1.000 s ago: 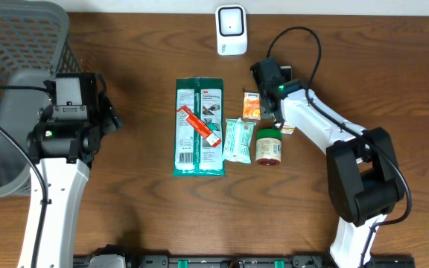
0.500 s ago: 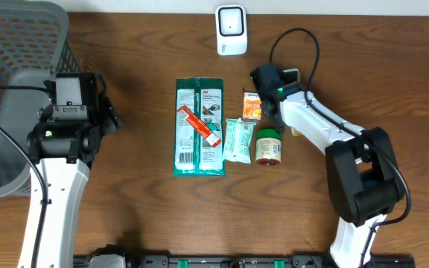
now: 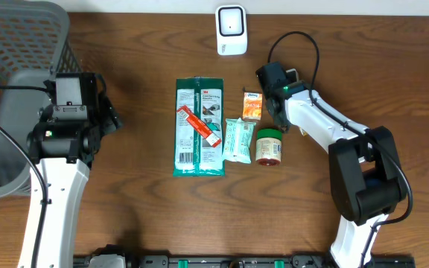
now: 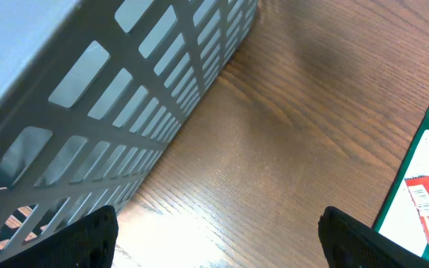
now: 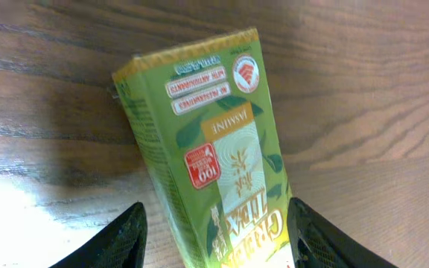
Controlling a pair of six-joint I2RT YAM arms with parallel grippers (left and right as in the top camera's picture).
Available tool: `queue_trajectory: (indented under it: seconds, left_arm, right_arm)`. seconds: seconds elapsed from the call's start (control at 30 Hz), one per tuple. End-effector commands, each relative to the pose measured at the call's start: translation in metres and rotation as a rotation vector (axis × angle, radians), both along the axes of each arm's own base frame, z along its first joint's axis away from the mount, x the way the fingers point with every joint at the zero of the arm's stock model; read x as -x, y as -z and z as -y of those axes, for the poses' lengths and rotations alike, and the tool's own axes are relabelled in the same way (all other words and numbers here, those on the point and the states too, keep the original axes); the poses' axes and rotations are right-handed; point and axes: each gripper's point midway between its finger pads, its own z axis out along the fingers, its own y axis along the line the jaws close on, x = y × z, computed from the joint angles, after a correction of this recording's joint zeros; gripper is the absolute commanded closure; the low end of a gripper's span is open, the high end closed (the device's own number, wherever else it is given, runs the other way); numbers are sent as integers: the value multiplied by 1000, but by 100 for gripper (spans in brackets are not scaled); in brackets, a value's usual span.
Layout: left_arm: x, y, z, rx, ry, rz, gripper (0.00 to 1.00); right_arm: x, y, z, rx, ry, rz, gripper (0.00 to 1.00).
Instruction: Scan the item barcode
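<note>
A flat green plastic package (image 3: pixel 199 126) lies in the middle of the brown wooden table (image 3: pixel 140 216), and a red wrapped bar (image 3: pixel 199 126) rests slantwise on top of it. Touching the package's right edge is a small pale teal sachet (image 3: pixel 238 139). A glass jar with a green lid (image 3: pixel 268 145) lies on its side just right of the sachet, and a small orange carton (image 3: pixel 252 106) sits above them. The white barcode scanner (image 3: pixel 231 30) stands beyond the package's top right corner, well apart from it.

Further right of the package, past the orange carton, the right gripper (image 5: pixel 216 223) reaches down over a green jasmine tea box (image 5: pixel 214 134) lying on the wood. Its jaws straddle the box without clamping it, and bare table shows between one finger (image 5: pixel 118 242) and the box's side.

Far left of the package, the left gripper (image 4: pixel 218 234) hangs spread wide and grasps nothing, beside a grey plastic lattice basket (image 4: pixel 103 97).
</note>
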Motion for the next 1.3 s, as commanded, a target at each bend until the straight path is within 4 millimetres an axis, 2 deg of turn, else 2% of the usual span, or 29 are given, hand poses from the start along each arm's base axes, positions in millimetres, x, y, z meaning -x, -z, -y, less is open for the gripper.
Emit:
queue_trajectory:
  seconds: [0.0, 0.17, 0.23, 0.33, 0.47, 0.57, 0.67, 0.77, 0.9, 0.97, 1.03, 1.2, 1.27]
  left_arm:
    - [0, -5, -4, -16, -5, 8, 13]
    - [0, -5, -4, -16, -5, 8, 13]
    - [0, -5, -4, -16, -5, 8, 13]
    - [0, -5, -4, -16, -5, 8, 13]
    - [0, -5, -4, -16, -5, 8, 13]
    - [0, -5, -4, -16, -5, 8, 13]
    - [0, -5, -4, -16, -5, 8, 13]
    - [0, -5, -4, -16, -5, 8, 13]
    - [0, -5, -4, -16, -5, 8, 13]
    - [0, -5, -4, -16, -5, 8, 13]
    - [0, -5, -4, -16, -5, 8, 13]
    - [0, -5, -4, -16, -5, 8, 13]
    - [0, -5, -4, -16, -5, 8, 13]
  right_arm:
    - [-3, 10, 2, 34, -56, -27, 45]
    - [-8, 17, 8, 89, -59, -20, 46]
    - [-8, 19, 15, 142, -46, -20, 46]
    - [-4, 26, 16, 151, -49, -46, 47]
    - [0, 28, 12, 144, -33, -46, 55]
    - [2, 24, 8, 132, -25, -40, 63]
    - [3, 19, 0, 73, -33, -38, 77]
    - [4, 7, -6, 3, -37, -32, 80]
    - [5, -5, 3, -17, -12, -21, 83]
    - [8, -5, 7, -13, -4, -35, 76]
    - [12, -1, 6, -25, -8, -58, 60]
    - [15, 4, 6, -28, -8, -73, 47]
    - [16, 5, 7, -27, -8, -75, 37]
